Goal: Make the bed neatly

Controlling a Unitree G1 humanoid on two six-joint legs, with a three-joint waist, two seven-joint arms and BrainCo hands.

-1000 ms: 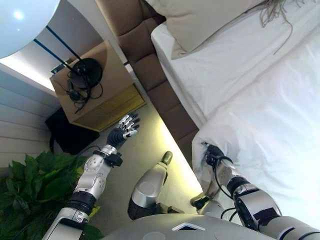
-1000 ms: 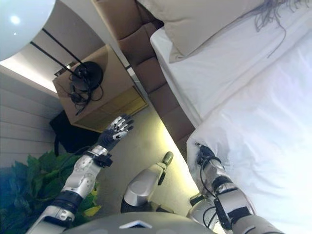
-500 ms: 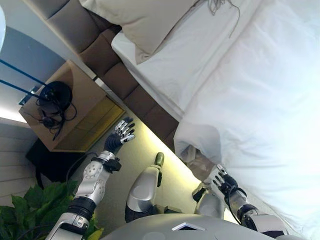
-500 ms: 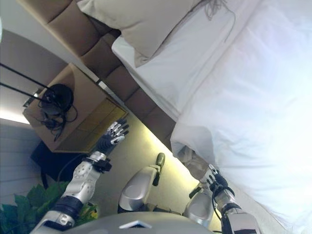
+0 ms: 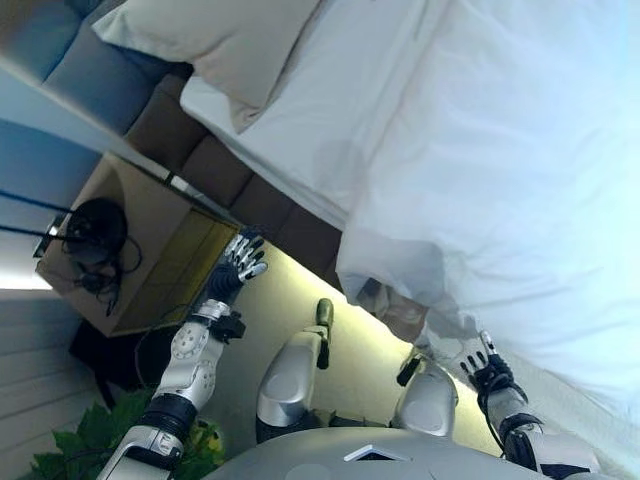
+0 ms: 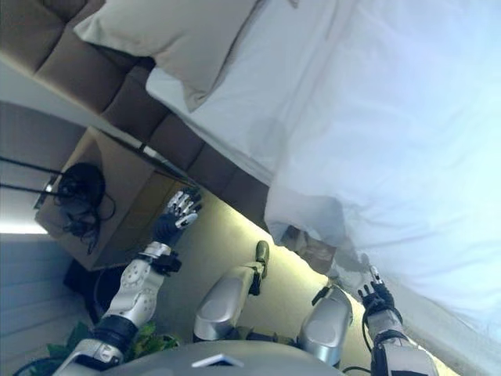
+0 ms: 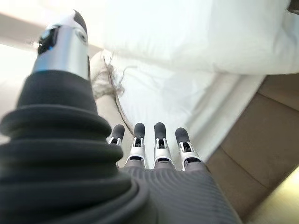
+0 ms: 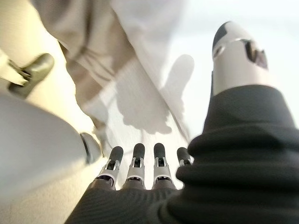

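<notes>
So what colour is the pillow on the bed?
The pillow is beige, clearest in the right eye view.

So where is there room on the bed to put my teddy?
The white duvet lies bare across most of the bed. A sheet strip between it and the pillow is free. The nightstand is crowded with a lamp base and cables.

the duvet [image 5: 520, 150] is soft white cloth, smooth and matt. the pillow [image 5: 215, 40] is beige cloth. the headboard [image 6: 102, 78] looks like brown padded squares, smooth. the nightstand [image 5: 120, 260] looks like light wood, matt. each hand [image 5: 240, 265] [image 5: 480, 362] has shiny silver fingers [image 7: 138, 151] and a dark ribbed cover that looks like rubber.
</notes>
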